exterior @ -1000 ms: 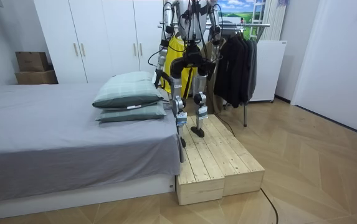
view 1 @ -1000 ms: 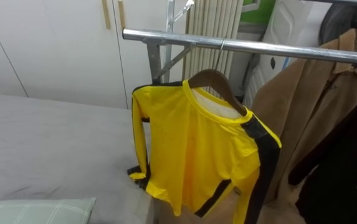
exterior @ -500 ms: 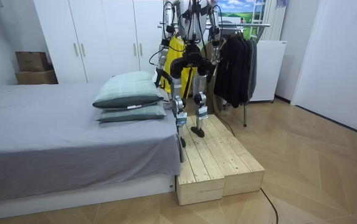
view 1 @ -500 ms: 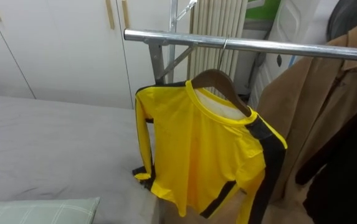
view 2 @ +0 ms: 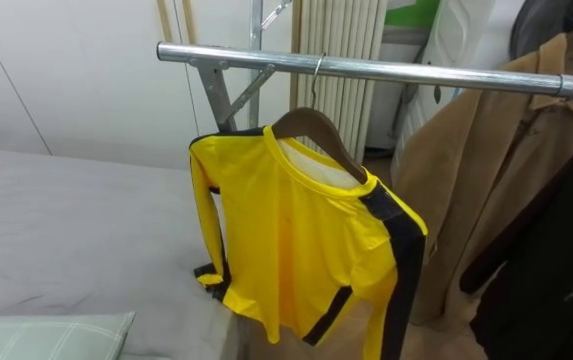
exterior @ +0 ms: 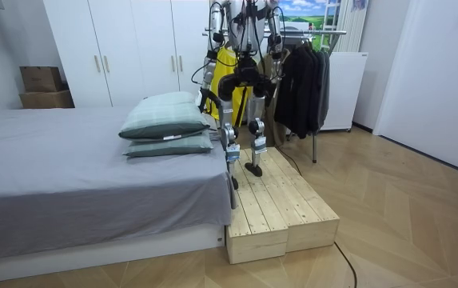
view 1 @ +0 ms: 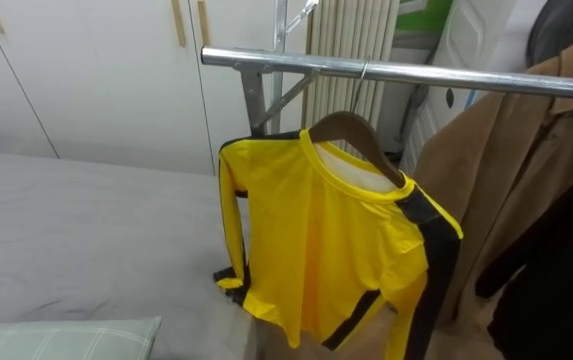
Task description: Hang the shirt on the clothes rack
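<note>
Now, reading left to right, I am seeing the grey bed with a green pillow at its near edge. Past the bed's right edge the yellow shirt is hanging on its wooden hanger, hooked over the steel rail, just beside a tan coat. Against a second ago only my camera is shifting; the shirt is hanging as before, so I am judging it hung. I cannot tell whether my left hand or right hand is open or closed.

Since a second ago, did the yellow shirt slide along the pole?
No. The yellow shirt hangs just as far from the left end of the metal rail; only the camera shifted slightly.
</note>
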Robot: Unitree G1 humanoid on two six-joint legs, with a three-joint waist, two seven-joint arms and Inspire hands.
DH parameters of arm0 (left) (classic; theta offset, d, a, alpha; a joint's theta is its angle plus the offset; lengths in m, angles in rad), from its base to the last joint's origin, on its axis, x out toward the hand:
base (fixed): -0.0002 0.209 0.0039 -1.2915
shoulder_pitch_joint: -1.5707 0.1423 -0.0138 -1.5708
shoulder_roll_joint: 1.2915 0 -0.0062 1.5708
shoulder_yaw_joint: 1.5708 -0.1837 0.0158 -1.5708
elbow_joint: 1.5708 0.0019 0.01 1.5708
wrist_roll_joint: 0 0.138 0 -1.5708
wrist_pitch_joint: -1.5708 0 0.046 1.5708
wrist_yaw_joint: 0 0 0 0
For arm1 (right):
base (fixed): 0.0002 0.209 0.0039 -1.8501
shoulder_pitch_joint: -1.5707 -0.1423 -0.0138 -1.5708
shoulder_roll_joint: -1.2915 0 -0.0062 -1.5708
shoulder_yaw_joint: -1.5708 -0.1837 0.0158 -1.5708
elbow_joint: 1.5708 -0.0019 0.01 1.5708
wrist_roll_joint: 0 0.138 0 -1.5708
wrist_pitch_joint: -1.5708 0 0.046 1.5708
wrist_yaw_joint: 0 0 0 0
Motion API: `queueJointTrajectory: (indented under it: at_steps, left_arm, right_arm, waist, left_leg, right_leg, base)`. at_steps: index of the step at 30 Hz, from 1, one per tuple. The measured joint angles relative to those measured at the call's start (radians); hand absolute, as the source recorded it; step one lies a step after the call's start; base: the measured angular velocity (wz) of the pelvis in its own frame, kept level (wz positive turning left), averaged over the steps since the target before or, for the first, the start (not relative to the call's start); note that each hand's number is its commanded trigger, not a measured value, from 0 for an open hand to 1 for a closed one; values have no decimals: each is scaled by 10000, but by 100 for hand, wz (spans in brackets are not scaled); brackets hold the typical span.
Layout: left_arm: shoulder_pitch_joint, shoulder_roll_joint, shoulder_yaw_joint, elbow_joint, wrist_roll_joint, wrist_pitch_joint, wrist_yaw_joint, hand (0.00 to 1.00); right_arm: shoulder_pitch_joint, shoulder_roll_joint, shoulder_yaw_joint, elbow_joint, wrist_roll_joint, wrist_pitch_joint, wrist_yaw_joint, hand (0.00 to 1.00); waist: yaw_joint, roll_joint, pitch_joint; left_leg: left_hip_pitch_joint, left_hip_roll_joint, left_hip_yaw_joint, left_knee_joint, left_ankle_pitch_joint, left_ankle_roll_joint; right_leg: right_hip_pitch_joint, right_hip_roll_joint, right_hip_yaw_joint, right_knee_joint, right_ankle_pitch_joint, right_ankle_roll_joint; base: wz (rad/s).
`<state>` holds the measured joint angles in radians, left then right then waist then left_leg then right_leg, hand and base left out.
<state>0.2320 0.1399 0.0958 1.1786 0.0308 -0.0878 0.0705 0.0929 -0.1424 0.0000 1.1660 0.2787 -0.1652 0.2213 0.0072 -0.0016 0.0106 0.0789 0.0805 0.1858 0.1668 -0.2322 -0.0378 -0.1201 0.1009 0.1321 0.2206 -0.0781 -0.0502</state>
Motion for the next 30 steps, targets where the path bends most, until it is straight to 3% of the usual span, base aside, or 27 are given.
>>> queueJointTrajectory:
  at_steps: [15,18,21,22,24,26,27,29,30]
  left_arm:
    - [-22,-26,-26,17,-6,-70,133,0]
    - [-90,-47,-45,-7,-30,-238,128,0]
    - [-256,-74,-36,-40,23,-401,58,0]
    - [-280,-92,-128,-46,17,-494,29,0]
    - [-338,-91,-342,-113,18,-635,23,0]
    - [-427,-202,-396,-116,20,-717,-117,0]
    - [-425,-220,-395,-134,20,-724,-170,0]
    - [-420,-228,-394,-343,7,-706,-353,0]
    - [-425,-221,-393,-423,3,-702,-412,0]
  right_arm:
    - [23,24,593,-95,-212,25,87,0]
    - [57,7,1036,-575,-240,46,4,0]
    - [-49,30,1203,-1316,-791,-86,-115,0]
    - [-94,-15,1370,-1528,-954,-103,-180,0]
    - [-261,-1,1571,-1652,-1000,-108,-189,0]
    - [-549,7,1668,-1643,-1164,-103,-213,0]
    - [-611,4,1662,-1616,-1212,-105,-219,0]
    - [-704,-52,1540,-1398,-1406,-90,-221,0]
    - [-704,-79,1525,-1391,-1463,-77,-227,0]
  waist:
    - [22,8,-7]
    - [299,59,-23]
    - [416,201,-9]
    - [664,222,-25]
    - [852,281,-11]
    - [1094,414,-53]
    - [1099,454,-58]
    - [1079,516,-56]
    - [1089,491,-36]
  left_leg:
    - [185,-1,-459,32,0,-4]
    - [80,1,-635,76,4,-9]
    - [-380,-36,-1170,320,13,-26]
    - [-549,-41,-1352,421,20,-33]
    - [-787,-68,-1703,594,33,-54]
    - [-1262,-105,-2216,918,57,-95]
    - [-1372,-108,-2226,975,96,-121]
    - [-1706,-177,-1760,971,541,-107]
    - [-1755,-196,-1482,857,719,-89]
  right_leg:
    - [303,-104,-465,-1,-149,-59]
    - [290,-139,-650,-7,-191,-79]
    - [169,-278,-1154,-32,-206,-101]
    - [138,-321,-1332,-30,-215,-115]
    - [155,-492,-2223,-18,-295,-203]
    - [228,-695,-3238,-59,-385,-269]
    - [271,-755,-3434,-100,-411,-276]
    - [435,-1049,-4515,-174,-605,-289]
    - [407,-1211,-4832,-174,-688,-304]
  base:
    - [9]
    - [21]
    - [49]
    - [52]
    - [60]
    - [78]
    - [106]
    - [140]
    - [154]
